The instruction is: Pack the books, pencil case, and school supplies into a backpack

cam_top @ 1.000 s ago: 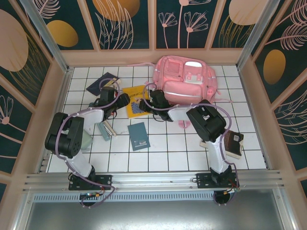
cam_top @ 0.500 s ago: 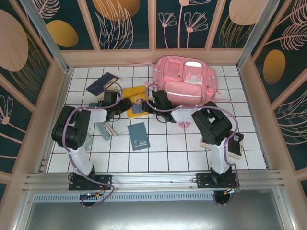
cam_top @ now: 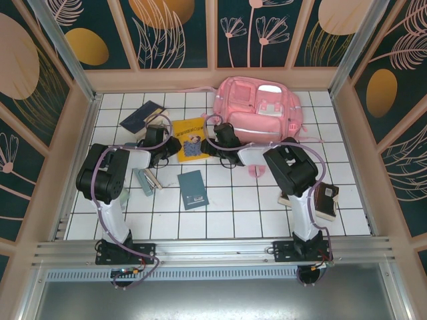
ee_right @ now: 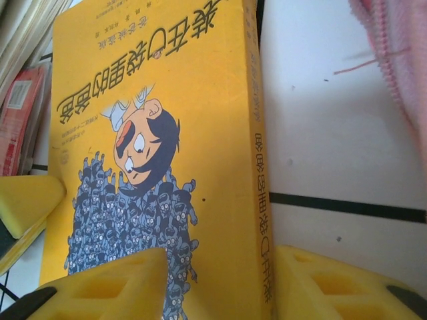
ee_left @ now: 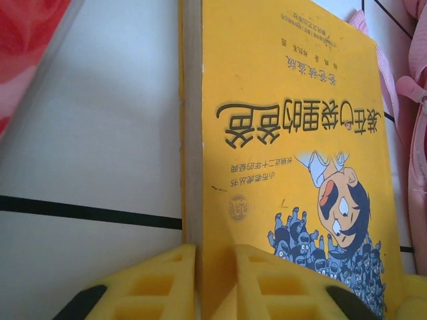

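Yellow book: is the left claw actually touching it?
Touching. In the left wrist view, the left gripper pinches the yellow book at its page edge. One yellow finger lies on the cover and the other butts against the edge, with no gap showing.

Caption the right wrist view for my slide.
Right gripper straddling the yellow book's spine edge on white tiles, pink backpack alongside.

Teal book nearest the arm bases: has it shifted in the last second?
No. The teal book sits on the same tiles at the same tilt, judged against the black grid lines of the table in the top view.
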Robot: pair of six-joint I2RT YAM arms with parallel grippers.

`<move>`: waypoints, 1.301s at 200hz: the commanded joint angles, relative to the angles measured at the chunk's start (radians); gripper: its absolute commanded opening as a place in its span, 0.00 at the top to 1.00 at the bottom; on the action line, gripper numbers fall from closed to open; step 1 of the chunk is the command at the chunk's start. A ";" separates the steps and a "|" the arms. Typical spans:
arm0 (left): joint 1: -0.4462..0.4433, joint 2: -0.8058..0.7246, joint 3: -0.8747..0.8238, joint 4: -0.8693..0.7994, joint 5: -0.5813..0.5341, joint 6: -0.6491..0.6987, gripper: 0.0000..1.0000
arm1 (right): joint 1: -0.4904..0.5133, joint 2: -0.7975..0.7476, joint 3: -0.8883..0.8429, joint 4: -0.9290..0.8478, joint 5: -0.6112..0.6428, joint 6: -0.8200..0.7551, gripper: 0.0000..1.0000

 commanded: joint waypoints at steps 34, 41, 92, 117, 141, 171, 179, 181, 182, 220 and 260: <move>-0.014 0.057 -0.009 -0.011 0.053 -0.002 0.89 | -0.004 0.048 -0.039 0.216 -0.335 0.085 0.55; -0.016 0.060 -0.012 -0.007 0.056 -0.002 0.89 | -0.004 0.034 -0.054 0.266 -0.371 0.106 0.55; -0.017 0.054 -0.026 0.011 0.068 -0.010 0.90 | -0.006 -0.022 -0.092 0.420 -0.437 0.197 0.55; -0.017 0.046 -0.033 0.016 0.080 -0.010 0.90 | -0.008 -0.001 -0.117 0.517 -0.470 0.264 0.55; -0.018 0.041 -0.040 0.021 0.088 -0.011 0.90 | -0.004 0.025 -0.123 0.579 -0.481 0.292 0.55; -0.017 0.038 -0.049 0.040 0.112 -0.022 0.90 | 0.016 0.056 -0.041 0.394 -0.419 0.223 0.55; -0.017 0.037 -0.052 0.043 0.116 -0.024 0.89 | 0.022 0.063 -0.031 0.369 -0.400 0.215 0.54; -0.018 0.036 -0.052 0.043 0.117 -0.026 0.89 | 0.024 0.065 -0.030 0.364 -0.394 0.217 0.54; -0.018 0.036 -0.053 0.044 0.118 -0.025 0.89 | 0.024 0.066 -0.029 0.362 -0.392 0.216 0.54; -0.017 0.037 -0.069 0.074 0.162 -0.044 0.89 | 0.040 0.109 0.029 0.262 -0.299 0.217 0.53; -0.017 0.041 -0.086 0.116 0.213 -0.070 0.87 | 0.060 0.133 0.058 0.242 -0.290 0.207 0.52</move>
